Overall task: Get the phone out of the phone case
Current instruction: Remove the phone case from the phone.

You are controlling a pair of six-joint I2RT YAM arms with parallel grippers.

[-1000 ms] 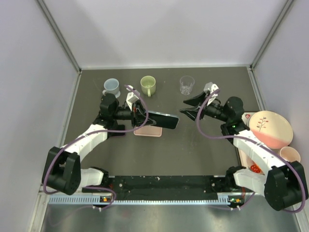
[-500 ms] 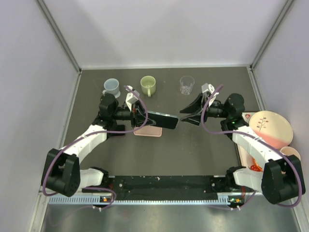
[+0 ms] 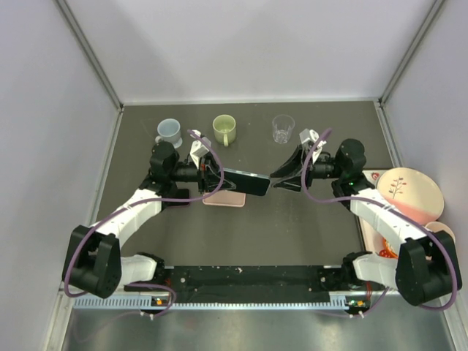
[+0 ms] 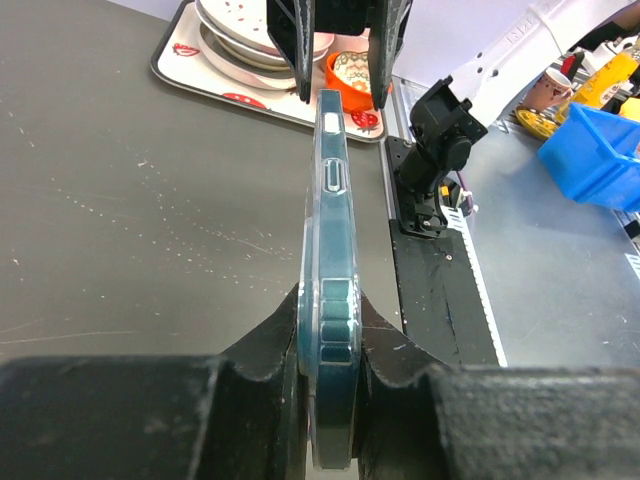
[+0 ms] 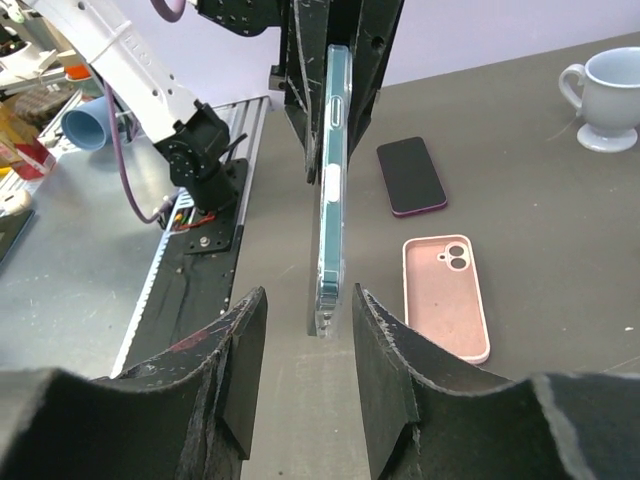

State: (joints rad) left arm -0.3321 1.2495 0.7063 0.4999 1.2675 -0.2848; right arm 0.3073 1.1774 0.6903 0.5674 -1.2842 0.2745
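A teal phone in a clear case [image 3: 245, 181] is held edge-up above the table. My left gripper [image 3: 212, 176] is shut on its left end; in the left wrist view the fingers [image 4: 265, 345] pinch the phone [image 4: 332, 250] from both sides. My right gripper [image 3: 276, 178] is open at the phone's free end. In the right wrist view the phone's end [image 5: 330, 200] stands just beyond the open fingertips [image 5: 245, 340], untouched. An empty pink case [image 5: 447, 295] lies on the table below, also seen in the top view [image 3: 224, 198].
A dark phone in a purple case [image 5: 411, 176] lies beyond the pink case. A blue mug [image 3: 169, 131], a green mug [image 3: 224, 129] and a glass [image 3: 283, 128] stand at the back. A pink plate [image 3: 409, 194] and a tray [image 4: 200, 75] with dishes sit at the right.
My right gripper has moved left, open, up to the phone's free end. The left gripper and the phone have stayed put.
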